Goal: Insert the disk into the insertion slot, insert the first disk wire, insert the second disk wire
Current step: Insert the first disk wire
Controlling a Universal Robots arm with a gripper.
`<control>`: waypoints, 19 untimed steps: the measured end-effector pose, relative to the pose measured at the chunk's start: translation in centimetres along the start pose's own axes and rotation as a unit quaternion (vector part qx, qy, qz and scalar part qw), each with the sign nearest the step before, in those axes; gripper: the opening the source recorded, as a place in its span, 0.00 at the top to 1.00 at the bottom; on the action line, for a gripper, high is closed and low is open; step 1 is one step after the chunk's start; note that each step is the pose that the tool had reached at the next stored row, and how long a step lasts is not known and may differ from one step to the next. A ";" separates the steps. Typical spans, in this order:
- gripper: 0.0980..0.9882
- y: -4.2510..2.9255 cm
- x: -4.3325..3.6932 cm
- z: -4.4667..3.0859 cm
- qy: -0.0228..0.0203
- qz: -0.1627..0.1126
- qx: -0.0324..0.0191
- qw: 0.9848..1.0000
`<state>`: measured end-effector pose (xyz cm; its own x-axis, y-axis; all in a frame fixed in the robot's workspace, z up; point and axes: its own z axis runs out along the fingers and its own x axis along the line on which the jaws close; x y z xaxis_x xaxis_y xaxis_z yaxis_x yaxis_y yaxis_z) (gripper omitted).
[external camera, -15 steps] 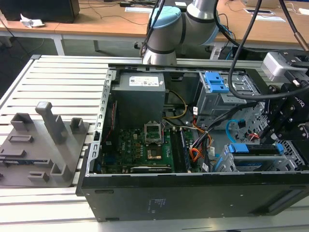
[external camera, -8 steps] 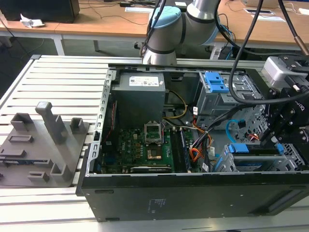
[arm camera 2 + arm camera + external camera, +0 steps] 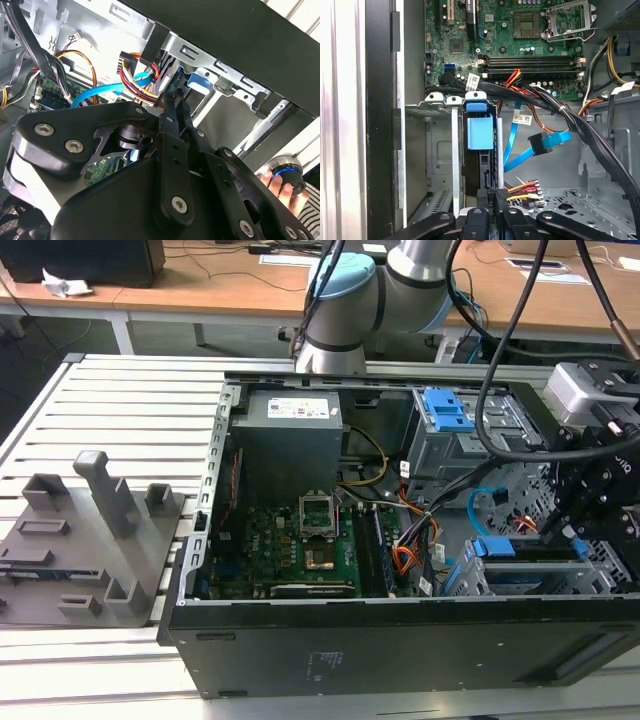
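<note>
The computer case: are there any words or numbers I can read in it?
White label on the power supply: print too small to read.
White tag on the black cable bundle: too small to read.
Pale mark on the black case wall: unreadable.
So no readable text.

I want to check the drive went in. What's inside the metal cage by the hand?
A blue-framed drive sits inside the cage; the hand covers one end of it.

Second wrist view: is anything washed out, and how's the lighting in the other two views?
In the second wrist view the case's inner wall is blown out white; in the first wrist view the motherboard is evenly lit and crisp; in the exterior view lighting is even, though the black side panel shows little detail.
</note>
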<state>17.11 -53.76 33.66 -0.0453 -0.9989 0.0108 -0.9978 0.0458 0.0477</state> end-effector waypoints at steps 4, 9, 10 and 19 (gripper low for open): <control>0.91 -0.02 0.11 0.28 0.000 0.000 0.000 1.000; 0.83 -0.02 0.12 0.29 0.000 0.000 0.000 1.000; 0.83 -0.01 0.12 0.13 0.000 0.000 0.000 1.000; 0.99 0.23 -0.54 -4.36 0.000 0.000 0.000 1.000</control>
<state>17.11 -53.18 38.01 -0.0453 -0.9989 0.0108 -0.9978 0.0457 0.0477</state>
